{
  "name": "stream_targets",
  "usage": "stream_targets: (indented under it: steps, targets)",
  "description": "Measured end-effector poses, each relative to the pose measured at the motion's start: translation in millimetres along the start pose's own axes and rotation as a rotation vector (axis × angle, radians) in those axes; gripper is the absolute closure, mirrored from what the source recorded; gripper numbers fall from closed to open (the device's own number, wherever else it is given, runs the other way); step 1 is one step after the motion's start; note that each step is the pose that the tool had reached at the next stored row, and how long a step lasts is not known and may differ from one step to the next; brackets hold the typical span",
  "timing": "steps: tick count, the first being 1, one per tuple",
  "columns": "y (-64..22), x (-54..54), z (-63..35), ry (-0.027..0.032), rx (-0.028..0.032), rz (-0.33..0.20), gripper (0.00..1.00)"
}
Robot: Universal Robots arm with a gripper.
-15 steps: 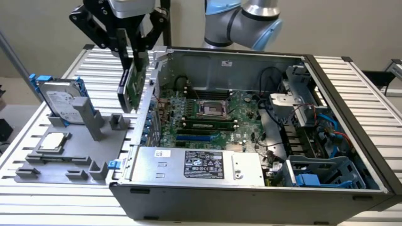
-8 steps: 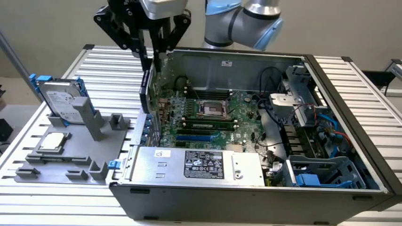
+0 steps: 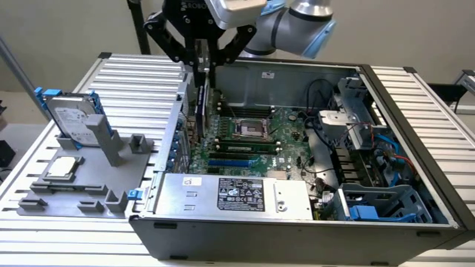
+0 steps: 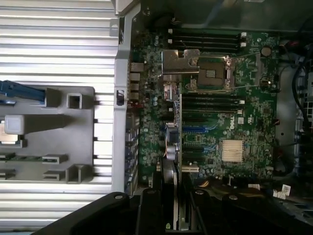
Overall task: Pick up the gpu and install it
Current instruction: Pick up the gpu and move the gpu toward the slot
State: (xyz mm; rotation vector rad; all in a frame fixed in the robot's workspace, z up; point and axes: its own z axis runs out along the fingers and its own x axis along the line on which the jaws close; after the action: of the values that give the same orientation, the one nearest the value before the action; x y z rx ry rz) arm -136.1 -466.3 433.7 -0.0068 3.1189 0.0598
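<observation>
An open computer case lay on a ribbed metal surface, its green motherboard facing up. The robot arm's black claw hung over the side of the case towards the exterior view's left, pinching the top edge of the gpu. The gpu stood on edge, a thin dark card reaching down from the claw towards the motherboard, close to the case wall. Whether its lower edge sat in a slot could not be told.

In the wrist view the claw gripped the gpu from both sides. The card ran edge-on across the board, with its silver bracket at the far end, beside the processor socket.

Outside the case, on the exterior view's left, a grey holder rested on the surface. It carried an upright hard drive with blue rails and a small square silver chip.
</observation>
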Motion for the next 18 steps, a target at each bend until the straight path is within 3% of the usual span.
stream_targets:
  steps: [11, 18]
  targets:
    - [5.8, -49.4, 15.6, 0.0001, 0.0132, 0.0, 0.73]
    - [16.4, -79.7, 23.8, 0.0002, 0.0335, -0.001, 0.73]
